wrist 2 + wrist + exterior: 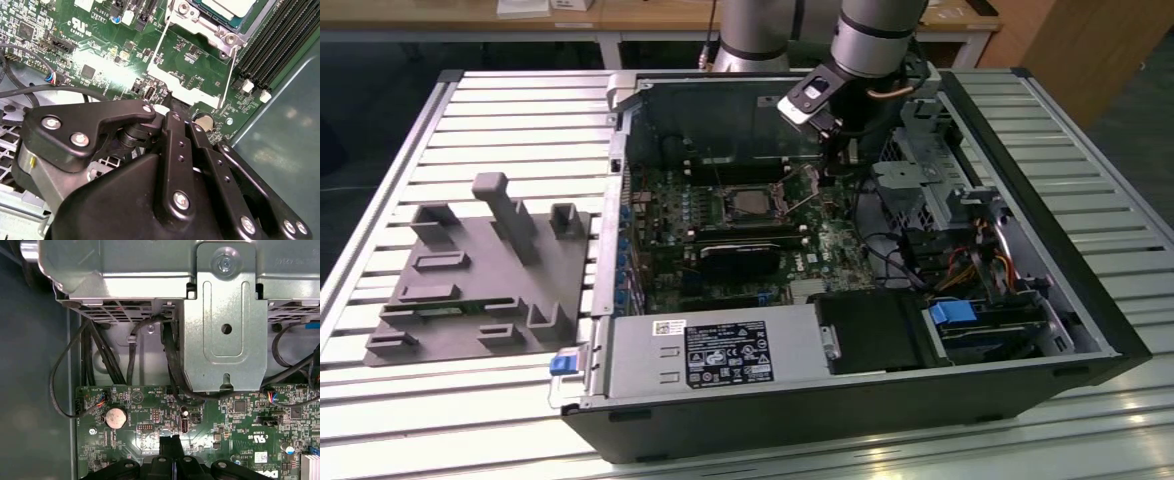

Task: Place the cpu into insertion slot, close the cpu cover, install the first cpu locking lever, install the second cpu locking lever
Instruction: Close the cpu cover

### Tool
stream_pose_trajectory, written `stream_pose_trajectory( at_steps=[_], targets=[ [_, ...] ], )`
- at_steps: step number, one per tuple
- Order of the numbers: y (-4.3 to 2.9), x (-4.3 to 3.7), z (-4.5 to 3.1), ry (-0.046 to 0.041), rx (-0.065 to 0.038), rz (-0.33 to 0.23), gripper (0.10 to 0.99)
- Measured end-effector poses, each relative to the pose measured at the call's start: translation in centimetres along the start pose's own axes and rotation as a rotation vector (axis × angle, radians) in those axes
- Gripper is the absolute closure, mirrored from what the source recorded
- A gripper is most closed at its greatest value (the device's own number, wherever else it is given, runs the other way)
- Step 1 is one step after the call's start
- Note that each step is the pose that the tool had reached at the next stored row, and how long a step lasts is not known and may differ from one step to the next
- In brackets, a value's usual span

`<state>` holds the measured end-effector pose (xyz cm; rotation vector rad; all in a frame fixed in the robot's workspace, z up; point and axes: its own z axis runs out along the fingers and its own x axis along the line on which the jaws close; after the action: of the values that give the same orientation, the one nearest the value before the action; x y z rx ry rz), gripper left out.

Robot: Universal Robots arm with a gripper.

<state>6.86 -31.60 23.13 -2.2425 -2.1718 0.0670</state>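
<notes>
cpu [750, 203]: flat silvery square in insertion slot [724, 205], thin metal cpu cover [200, 22] standing open | gripper [170, 441]: matte black fingers pressed together above glossy green circuit board [230, 415] | nearby: round coin cell [115, 416], black cables [65, 375], grey stamped bracket [225, 355]

A slatted silvery metal table [520, 110] carries an open black desktop computer case [827, 420], which lies on its side with its inside facing up. Just beside the case, on the exterior view's left, a grey fixture block [480, 290] with upright posts rests on the slats.
</notes>
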Motion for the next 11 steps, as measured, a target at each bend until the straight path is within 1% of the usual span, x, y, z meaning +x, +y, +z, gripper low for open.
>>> stream_pose_trajectory(
  at_steps=[4, 8, 11],
  targets=[
    [-0.07, 0.0, 0.0, 0.0, 0.0, 0.0, 0.984],
    [-0.4, 0.04, 0.02, 0.0001, -0.001, 0.0, 0.984],
    [-0.78, 0.12, 0.03, 0.0001, -0.004, 0.001, 0.984]
  ],
)
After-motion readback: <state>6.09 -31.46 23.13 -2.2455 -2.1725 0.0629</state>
